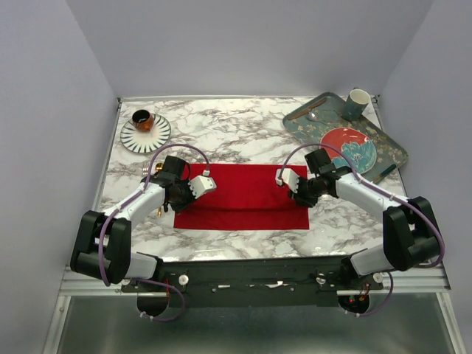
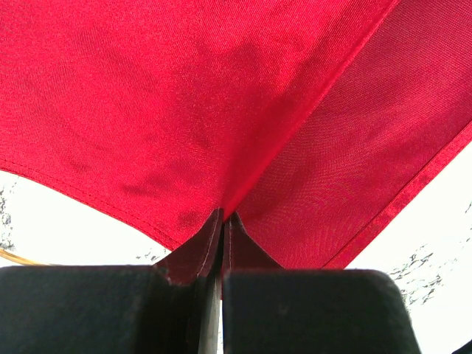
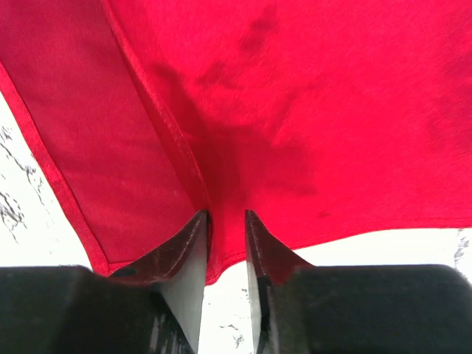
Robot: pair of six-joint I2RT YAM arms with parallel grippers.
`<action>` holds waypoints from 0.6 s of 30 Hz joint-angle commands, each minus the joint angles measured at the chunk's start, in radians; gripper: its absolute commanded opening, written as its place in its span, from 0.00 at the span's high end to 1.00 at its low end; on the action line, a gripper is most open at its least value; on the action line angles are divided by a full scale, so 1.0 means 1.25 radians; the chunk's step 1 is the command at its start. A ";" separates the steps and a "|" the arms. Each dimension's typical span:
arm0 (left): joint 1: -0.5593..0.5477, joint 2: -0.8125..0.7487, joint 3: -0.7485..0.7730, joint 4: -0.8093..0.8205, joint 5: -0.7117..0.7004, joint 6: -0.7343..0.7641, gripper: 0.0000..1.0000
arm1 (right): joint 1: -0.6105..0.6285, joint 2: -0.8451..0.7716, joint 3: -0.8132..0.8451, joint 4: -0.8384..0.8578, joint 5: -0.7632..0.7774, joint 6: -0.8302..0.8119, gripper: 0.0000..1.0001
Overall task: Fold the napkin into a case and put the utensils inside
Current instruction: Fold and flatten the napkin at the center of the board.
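The red napkin (image 1: 243,199) lies as a wide rectangle on the marble table (image 1: 221,133), between both arms. My left gripper (image 1: 209,184) is at its left part and is shut on a pinched fold of the napkin (image 2: 184,110), jaws pressed together (image 2: 223,217). My right gripper (image 1: 285,179) is at the napkin's right part. Its jaws (image 3: 227,215) stand a little apart with the napkin's edge (image 3: 310,110) between them, raised off the table. A thin gold spoon (image 1: 158,212) peeks out beside the left arm and shows as a gold line (image 2: 18,257). The fork shows beside the left arm too.
A striped saucer (image 1: 158,136) with a brown cup (image 1: 142,119) stands at the back left. A teal tray (image 1: 391,151) at the back right holds a round red patterned plate (image 1: 348,147), a mug (image 1: 358,103) and a brown-handled utensil (image 1: 301,113).
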 commanded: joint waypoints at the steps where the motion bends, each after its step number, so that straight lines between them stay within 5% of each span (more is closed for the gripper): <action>1: -0.003 0.003 0.006 0.002 -0.007 0.001 0.91 | 0.004 -0.014 -0.026 0.004 0.030 -0.007 0.68; 3: -0.003 0.006 0.007 0.002 -0.010 0.002 0.91 | 0.004 -0.018 -0.031 0.002 0.024 -0.005 0.68; 7: -0.004 0.000 0.014 -0.011 -0.009 0.005 0.88 | 0.009 -0.019 -0.033 -0.001 0.023 -0.001 0.99; 18: -0.004 -0.021 0.018 -0.034 -0.009 0.036 0.75 | 0.010 -0.020 -0.008 -0.023 -0.001 0.010 0.99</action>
